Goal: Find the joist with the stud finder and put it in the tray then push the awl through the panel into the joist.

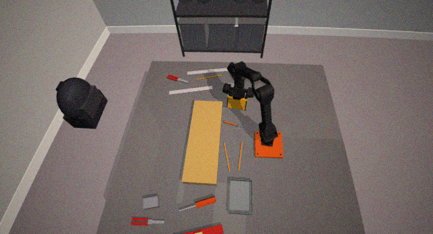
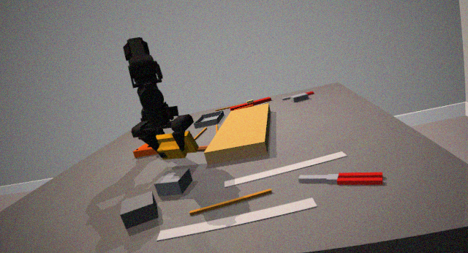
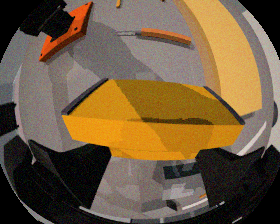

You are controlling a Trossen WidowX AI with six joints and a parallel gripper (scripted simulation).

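The yellow stud finder is between the fingers of my gripper, which is shut on it. Whether its underside touches the table cannot be told. The tan floor panel lies beside it. The awl, with an orange handle and thin metal tip, lies between the panel and the arm's base; the stud finder partly hides it in the exterior view. The grey tray stands near the panel's far end from my gripper. The joist is hidden.
Two pencils lie between panel and arm's base. Two grey blocks sit near my gripper. White strips, a pencil and red-handled pliers lie beyond the panel's end. An orange-handled tool lies left of the tray.
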